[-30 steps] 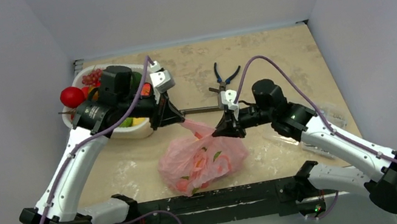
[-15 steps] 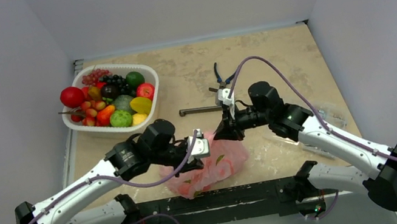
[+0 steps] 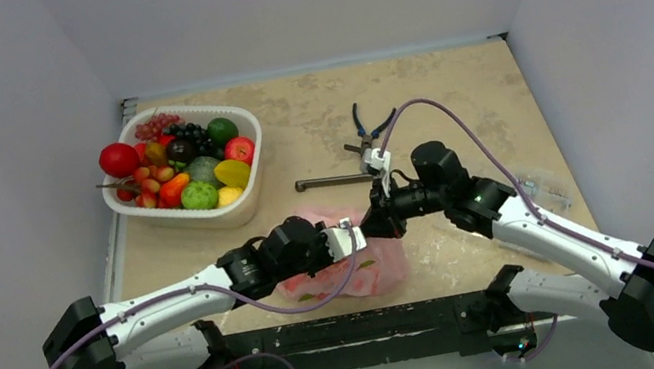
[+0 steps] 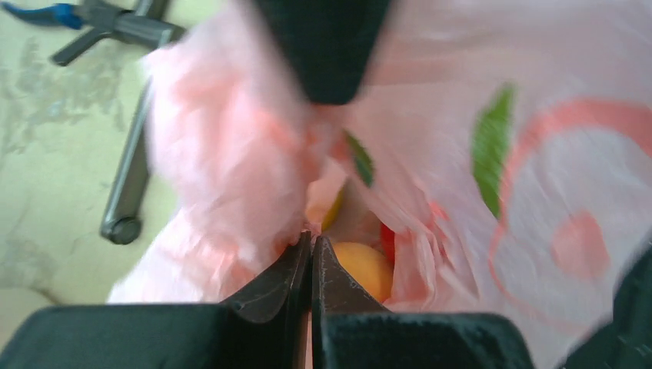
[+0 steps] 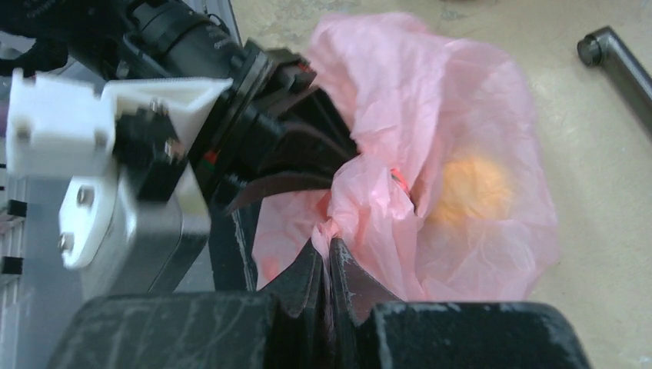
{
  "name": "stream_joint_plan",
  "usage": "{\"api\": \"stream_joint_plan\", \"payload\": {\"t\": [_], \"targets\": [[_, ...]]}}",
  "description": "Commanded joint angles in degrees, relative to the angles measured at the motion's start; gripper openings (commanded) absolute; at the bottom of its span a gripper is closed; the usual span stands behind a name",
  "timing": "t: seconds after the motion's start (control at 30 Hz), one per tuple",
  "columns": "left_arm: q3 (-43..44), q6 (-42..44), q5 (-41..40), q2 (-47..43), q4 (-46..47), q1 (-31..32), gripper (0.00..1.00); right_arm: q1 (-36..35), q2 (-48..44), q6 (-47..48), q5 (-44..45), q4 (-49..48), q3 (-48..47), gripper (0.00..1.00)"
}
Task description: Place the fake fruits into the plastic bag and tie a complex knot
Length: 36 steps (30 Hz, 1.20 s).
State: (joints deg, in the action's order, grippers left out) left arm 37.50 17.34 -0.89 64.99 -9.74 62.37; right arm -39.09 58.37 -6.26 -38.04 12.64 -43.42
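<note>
Altogether one plastic bag (image 3: 384, 267), left gripper (image 4: 311, 240), right gripper (image 5: 327, 246)

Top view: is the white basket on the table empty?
No, the white basket holds many fake fruits, red, green, yellow and dark ones.

one pink bag (image 3: 386, 263). one white basket (image 3: 225, 216) holding over ten fruits (image 3: 199, 195), too crowded to count exactly, among them two grape bunches (image 3: 152, 127). one pair of pliers (image 3: 372, 129). one metal bar (image 3: 328, 182). one clear box (image 3: 547, 186). two grippers: left gripper (image 4: 310, 237), right gripper (image 5: 327, 244).
</note>
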Motion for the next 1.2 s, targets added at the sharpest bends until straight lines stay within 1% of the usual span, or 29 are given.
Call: {"api": "stream_joint_plan", "payload": {"t": [0.0,0.07,0.13,0.3,0.37,0.43,0.5,0.53,0.57,0.63,0.7,0.73,0.77,0.83,0.87,0.9,0.93,1.0,1.03,1.07,1.1,1.17], "targets": [[-4.45,1.01,-8.20,-0.07,14.28,-4.84,0.00,0.40,-4.56,-7.54,-2.10,-4.61,2.37,0.00],[-5.61,-1.07,2.49,-2.08,17.10,-8.90,0.00,0.34,-5.44,-10.47,-2.82,-6.46,4.09,0.00],[-7.57,-1.48,10.10,-3.71,20.76,-9.53,0.00,0.38,-5.70,-13.51,-3.50,-9.00,5.11,0.00],[-7.91,-7.18,24.28,-3.81,18.69,-9.55,0.00,0.30,-6.07,-15.49,-4.22,-11.89,5.92,0.00],[-7.88,-11.91,26.69,-2.95,18.56,-9.52,0.00,0.32,-6.30,-15.91,-5.15,-12.31,6.14,0.00],[-7.70,-17.70,25.14,-1.85,18.76,-9.82,0.00,0.30,-6.58,-15.86,-6.05,-12.33,6.04,0.00],[-8.19,-21.07,24.17,-1.80,19.45,-10.31,0.00,0.27,-7.13,-14.20,-6.90,-10.71,5.17,0.00],[-8.63,-21.91,23.24,-2.14,20.14,-10.30,0.00,0.30,-7.39,-12.80,-6.95,-9.21,4.40,0.04],[-8.89,-22.33,22.60,-2.37,20.39,-10.29,0.00,0.28,-7.66,-11.14,-7.22,-7.49,3.35,0.14],[-8.70,-22.41,21.99,-2.29,20.45,-10.33,0.00,0.59,-7.60,-9.37,-7.07,-3.38,0.82,0.43],[-8.39,-22.35,20.62,-1.71,20.64,-10.32,0.00,1.89,-6.26,-5.75,-5.47,2.77,-4.08,0.68],[-8.33,-21.98,20.27,-1.40,20.78,-10.33,0.00,3.37,-5.46,-5.10,-6.00,4.09,-6.29,0.75],[-8.43,-21.45,20.04,-1.10,21.07,-10.34,0.00,5.82,-4.45,-5.16,-7.61,4.67,-8.29,0.79],[-8.60,-20.63,19.32,-0.61,21.86,-10.34,0.00,11.32,-2.11,-6.97,-11.39,4.20,-11.29,0.83],[-8.70,-20.27,18.99,-0.45,22.24,-10.34,0.00,13.44,-0.62,-7.67,-11.83,4.11,-12.47,0.82],[-8.78,-19.94,18.65,-0.36,22.56,-10.34,0.00,14.86,1.08,-7.49,-11.23,4.40,-13.77,0.77],[-8.84,-19.49,18.53,-0.31,22.85,-10.34,0.00,15.58,3.13,-6.92,-10.73,4.44,-14.21,0.68],[-8.78,-18.99,18.46,-0.39,23.36,-10.29,0.00,15.73,7.52,-2.10,-9.19,7.02,-15.34,0.45],[-8.71,-18.72,18.35,-0.41,23.67,-10.25,0.00,15.56,9.75,-0.42,-9.02,7.83,-15.37,0.36],[-8.61,-18.56,18.27,-0.39,24.01,-10.21,0.00,16.52,11.82,0.70,-8.84,8.15,-15.15,0.30],[-8.47,-18.28,18.22,-0.25,24.40,-10.24,0.00,14.67,13.66,1.00,-8.92,7.67,-14.51,0.23],[-8.23,-17.63,18.03,0.01,24.90,-10.17,0.00,13.83,16.61,1.80,-9.28,6.75,-12.79,0.15]]}}
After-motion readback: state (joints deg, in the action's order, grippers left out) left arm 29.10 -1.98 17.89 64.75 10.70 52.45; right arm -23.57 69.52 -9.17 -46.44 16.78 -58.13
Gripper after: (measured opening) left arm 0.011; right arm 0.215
